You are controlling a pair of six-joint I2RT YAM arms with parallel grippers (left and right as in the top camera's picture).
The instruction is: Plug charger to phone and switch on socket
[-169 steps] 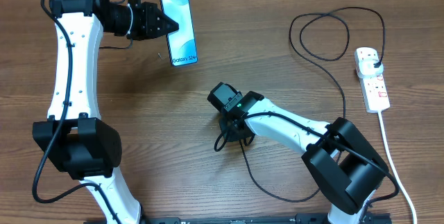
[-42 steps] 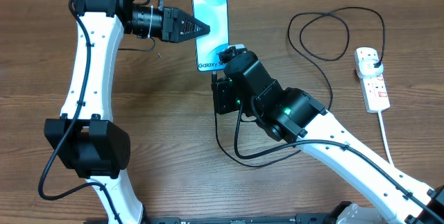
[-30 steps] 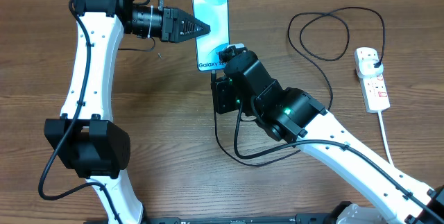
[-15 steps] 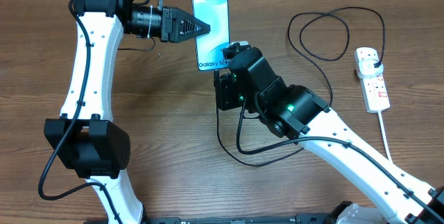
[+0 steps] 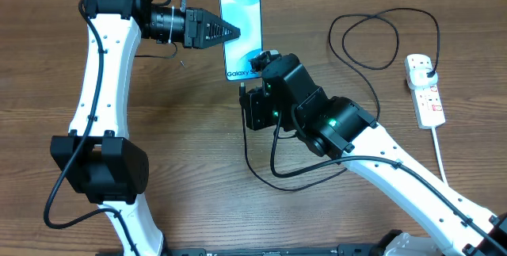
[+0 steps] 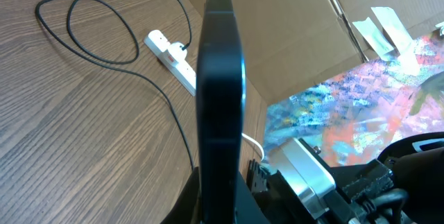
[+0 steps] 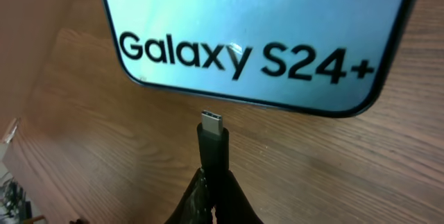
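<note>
Phone point(image 5: 247, 14) light blue, charger point(image 7: 213, 144) black, socket point(image 5: 425, 89) white with red markings.

Wood table point(image 5: 198, 200), cardbd box point(image 6: 291, 30), multicolor sheet point(image 6: 347, 106)

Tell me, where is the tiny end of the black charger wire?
In the right wrist view, the connector tip sits low in the middle, pinched by the right gripper, just under the bottom edge of the phone.

Overhead: straight down, whole table point(image 5: 198, 169). Left wrist: edge-on along phone point(image 6: 220, 99), toward socket point(image 6: 172, 59). Right wrist: close-up past charger point(image 7: 214, 144) at phone's bottom edge. All share phone.
</note>
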